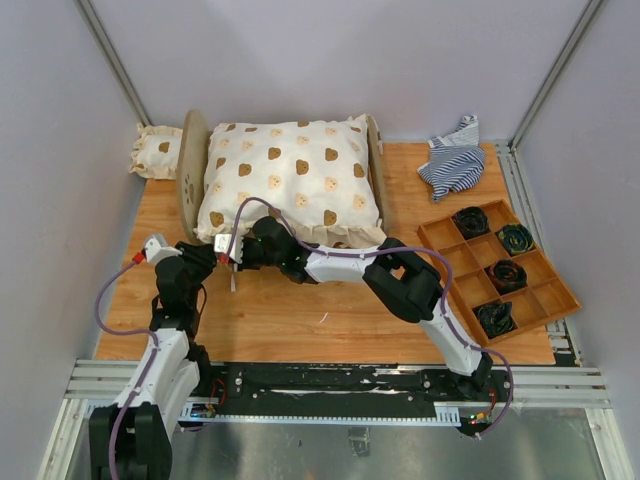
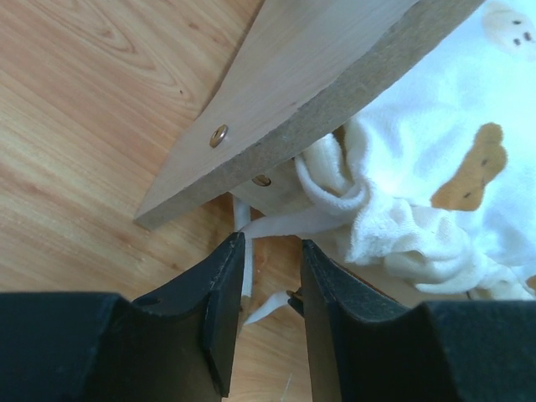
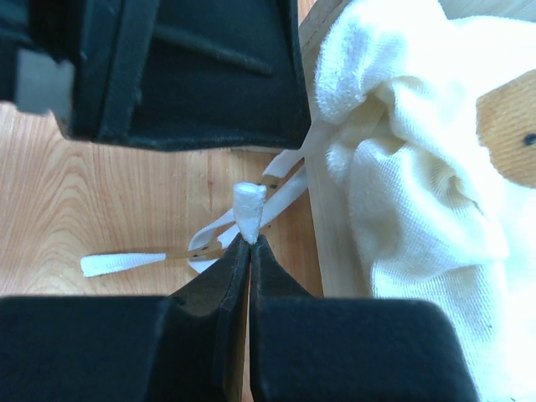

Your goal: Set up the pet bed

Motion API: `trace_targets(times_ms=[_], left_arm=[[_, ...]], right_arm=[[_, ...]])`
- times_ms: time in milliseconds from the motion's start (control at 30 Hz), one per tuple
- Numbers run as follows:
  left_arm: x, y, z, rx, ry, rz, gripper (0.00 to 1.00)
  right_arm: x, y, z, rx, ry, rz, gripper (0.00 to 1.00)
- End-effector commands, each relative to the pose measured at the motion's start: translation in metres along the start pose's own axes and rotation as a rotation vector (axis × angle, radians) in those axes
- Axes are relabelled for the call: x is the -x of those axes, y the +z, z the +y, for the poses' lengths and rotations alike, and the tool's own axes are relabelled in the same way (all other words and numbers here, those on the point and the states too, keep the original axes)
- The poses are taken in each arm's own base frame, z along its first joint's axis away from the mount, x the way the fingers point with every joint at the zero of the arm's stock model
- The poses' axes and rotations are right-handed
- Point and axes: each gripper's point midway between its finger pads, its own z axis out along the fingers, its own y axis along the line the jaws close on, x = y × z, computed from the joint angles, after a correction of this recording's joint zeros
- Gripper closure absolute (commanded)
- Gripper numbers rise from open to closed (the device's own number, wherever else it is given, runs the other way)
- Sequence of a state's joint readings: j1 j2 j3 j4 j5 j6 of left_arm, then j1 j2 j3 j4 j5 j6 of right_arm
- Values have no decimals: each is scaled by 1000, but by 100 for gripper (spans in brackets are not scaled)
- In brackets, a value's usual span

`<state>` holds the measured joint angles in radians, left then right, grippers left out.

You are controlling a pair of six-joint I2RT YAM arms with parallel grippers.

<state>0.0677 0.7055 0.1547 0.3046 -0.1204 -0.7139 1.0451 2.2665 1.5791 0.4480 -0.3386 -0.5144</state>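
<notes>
Tying the ribbon (image 3: pixel 249 205) at the pet bed (image 1: pixel 190 170) near-left corner, with right gripper (image 3: pixel 249 239) pinching one end and left gripper (image 2: pixel 272 251) parted; next, probably clamping the loose end.

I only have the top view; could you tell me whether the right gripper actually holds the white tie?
Observer: Yes, the right gripper is shut on the white tie, pinching it at its very tips.
Operator: Thank you. And the left gripper?
Observer: The left gripper is open; a tie strand lies by its fingertips, unclamped.
Operator: Where do the ties come from?
Observer: They emerge at the end board's lower corner, beside the cushion.
</notes>
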Motion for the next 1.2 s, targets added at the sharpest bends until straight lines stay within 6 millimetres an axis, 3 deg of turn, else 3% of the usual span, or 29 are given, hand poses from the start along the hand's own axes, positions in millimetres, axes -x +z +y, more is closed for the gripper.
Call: trace_targets(times_ms=[0, 300, 567, 633, 700, 733, 900, 1167], left_arm=[[5, 7, -11, -51, 27, -24, 62], [15, 20, -20, -76, 93, -53, 65], [8, 25, -27, -134, 101, -38, 69], [8, 26, -27, -135, 107, -38, 79], [9, 23, -28, -139, 103, -40, 97], [9, 21, -26, -128, 87, -37, 99], [4, 11, -10, -4, 15, 20, 100], [-3, -2, -28, -50, -20, 122, 100]], right_arm=[[22, 4, 0, -10, -3, -51, 100], [26, 0, 2, -5, -10, -63, 100], [25, -1, 2, -5, -17, -61, 100], [26, -1, 2, -6, -17, -63, 100], [24, -1, 2, -7, -23, -58, 100], [22, -1, 2, -8, -35, -54, 100], [13, 5, -14, -40, -140, -5, 100], [1, 24, -32, -57, -331, 86, 100]])
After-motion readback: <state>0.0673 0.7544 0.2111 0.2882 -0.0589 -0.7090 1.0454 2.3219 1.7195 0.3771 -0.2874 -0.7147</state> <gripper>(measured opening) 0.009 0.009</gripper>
